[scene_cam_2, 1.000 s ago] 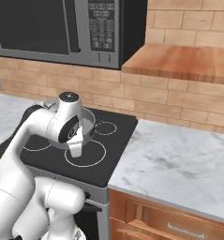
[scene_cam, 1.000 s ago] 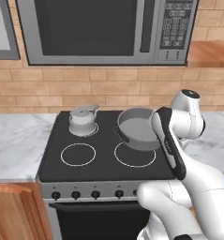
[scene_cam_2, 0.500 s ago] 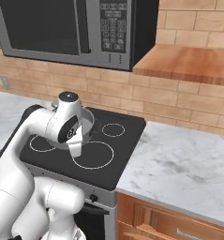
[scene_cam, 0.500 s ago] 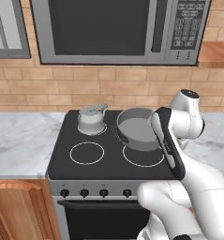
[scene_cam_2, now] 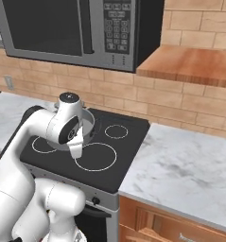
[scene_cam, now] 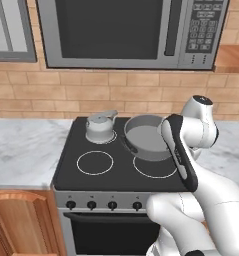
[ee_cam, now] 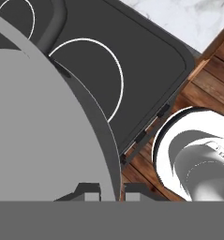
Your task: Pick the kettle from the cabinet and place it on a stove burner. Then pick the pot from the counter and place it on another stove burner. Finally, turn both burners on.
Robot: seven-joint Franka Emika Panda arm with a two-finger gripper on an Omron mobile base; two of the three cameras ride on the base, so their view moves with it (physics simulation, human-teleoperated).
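No brand name or legible label shows anywhere; the microwave (scene_cam: pixel 136 32) above the stove has a keypad (scene_cam: pixel 207 25) whose markings are too small to read. It hangs against a tan brick wall (scene_cam: pixel 51 97).

The kettle (scene_cam: pixel 101 128) sits on the back left burner of the black cooktop (scene_cam: pixel 81 172), upright, with its spout turned toward the back right. The pot (scene_cam: pixel 147 142) is held raised above the middle of the cooktop, reaching toward the front right ring (scene_cam: pixel 155 170). From the hand camera, the gripper (ee_cam: pixel 111 191) is clenched on the pot's rim (ee_cam: pixel 114 159), one fingertip inside the wall and one outside. The front left ring (scene_cam: pixel 95 162) is bare.

From the left base camera, the robot's white forearm crosses the right side of the pot and hides that edge and part of the stove. From the right base camera the arm covers most of the pot and the kettle.

Five dark knobs (scene_cam: pixel 102 204) line the front panel of the stove. White marble counter (scene_cam_2: pixel 190 175) lies on both sides of the stove. A brown wooden shelf (scene_cam_2: pixel 195 66) juts from the wall right of the microwave, and wooden drawer fronts (scene_cam_2: pixel 152 224) sit below the counter
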